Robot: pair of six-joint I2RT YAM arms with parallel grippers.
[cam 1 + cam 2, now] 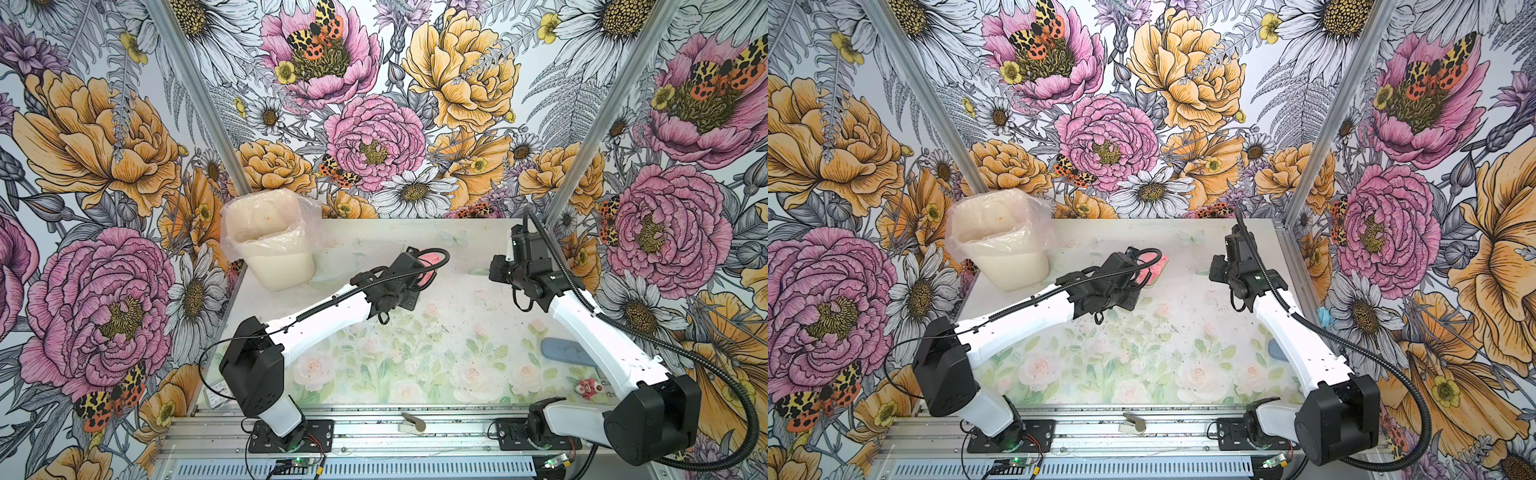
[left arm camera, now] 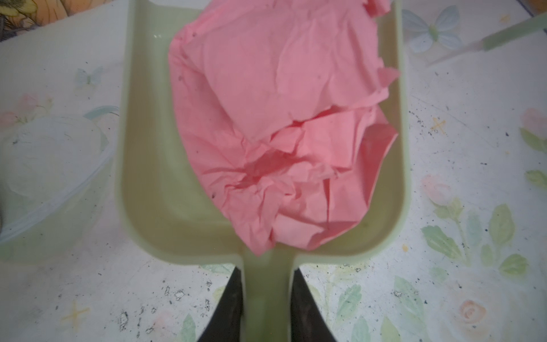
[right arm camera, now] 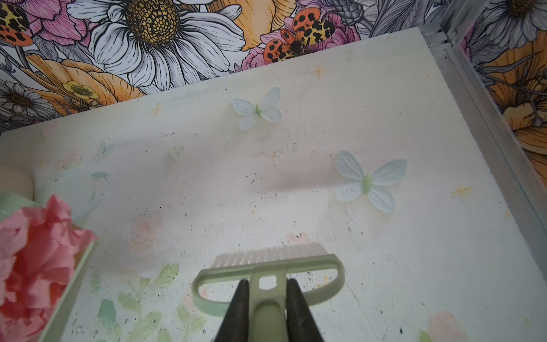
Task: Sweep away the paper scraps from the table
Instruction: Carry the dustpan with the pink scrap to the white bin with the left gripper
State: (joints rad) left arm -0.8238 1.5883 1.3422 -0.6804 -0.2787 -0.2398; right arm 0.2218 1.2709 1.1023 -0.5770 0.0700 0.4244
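left wrist: crumpled pink paper (image 2: 281, 133) in smooth dustpan (image 2: 148, 177)

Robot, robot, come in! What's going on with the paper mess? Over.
Both shut: left pincer on dustpan handle, right pincer on brush. Crumpled pink paper in the dustpan. Watch out: lined bin to the left of the dustpan.

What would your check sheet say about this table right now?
Surface: table with printed roses, dark specks all over.
Job's things: pink paper lies in the dustpan.
Clutter: lined bin at the far left; blue-grey oblong thing and small red-and-white thing by the right arm.
Hands: left hand shut on the dustpan handle; right hand shut on the brush.
Cables: black hoses run along both arms.
Surroundings: flowered walls, metal frame.
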